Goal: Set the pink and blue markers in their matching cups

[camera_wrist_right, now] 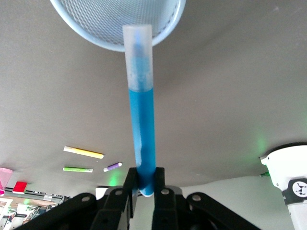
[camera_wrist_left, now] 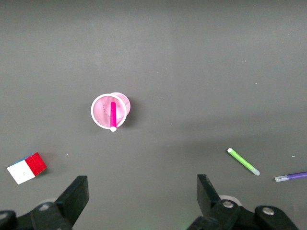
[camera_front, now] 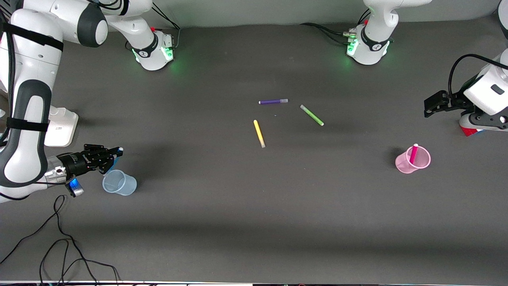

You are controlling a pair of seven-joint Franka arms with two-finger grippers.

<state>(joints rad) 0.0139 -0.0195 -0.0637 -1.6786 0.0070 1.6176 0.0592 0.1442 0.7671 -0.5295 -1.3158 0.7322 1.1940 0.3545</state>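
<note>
The right gripper [camera_front: 113,153] is clamped on the blue marker [camera_wrist_right: 142,120], holding it over the pale blue cup [camera_front: 119,182] at the right arm's end of the table. The left gripper [camera_wrist_left: 139,199] waits with jaws spread wide, up over the pink cup [camera_front: 412,159], where the pink marker [camera_front: 413,153] stands leaning inside. Yellow [camera_front: 259,133], green [camera_front: 312,115] and purple [camera_front: 273,101] markers lie mid-table.

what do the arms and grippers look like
Both arms are glossy white with dark grey joint sections. The right arm wears black straps and trails black cables; green lights glow at both bases. The right gripper and left gripper are black with two fingers, on white and silver wrists.
</note>
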